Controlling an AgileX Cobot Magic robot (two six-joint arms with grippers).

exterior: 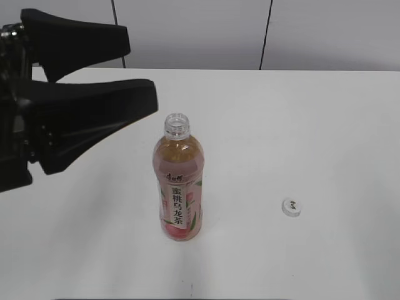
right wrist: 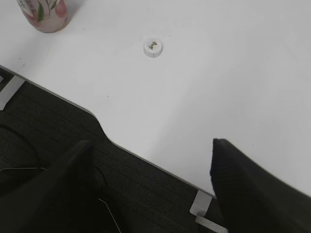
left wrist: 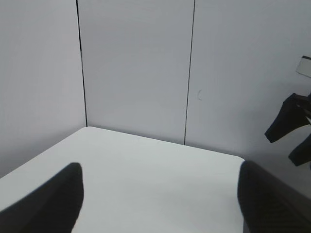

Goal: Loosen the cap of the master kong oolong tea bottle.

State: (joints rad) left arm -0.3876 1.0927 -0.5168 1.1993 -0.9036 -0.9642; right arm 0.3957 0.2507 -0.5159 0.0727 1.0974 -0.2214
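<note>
The master kong oolong tea bottle (exterior: 179, 187) stands upright mid-table with its pink peach label facing me and its neck (exterior: 176, 124) bare. The white cap (exterior: 291, 207) lies flat on the table to the bottle's right, well apart from it. My left gripper (exterior: 142, 70) hangs open at the upper left, above and left of the bottle, empty. Its wrist view shows only bare table and grey wall panels between the fingers of the left gripper (left wrist: 159, 194). My right gripper (right wrist: 153, 150) is open and empty over the table's front edge, with the cap (right wrist: 152, 47) and the bottle's base (right wrist: 46, 12) ahead of it.
The white table (exterior: 312, 125) ends at grey wall panels (left wrist: 136, 73) behind. Dark floor (right wrist: 48, 126) lies below the curved front edge, with the table's pale metal legs showing there. A dark arm part (left wrist: 291, 121) shows at the right of the left wrist view.
</note>
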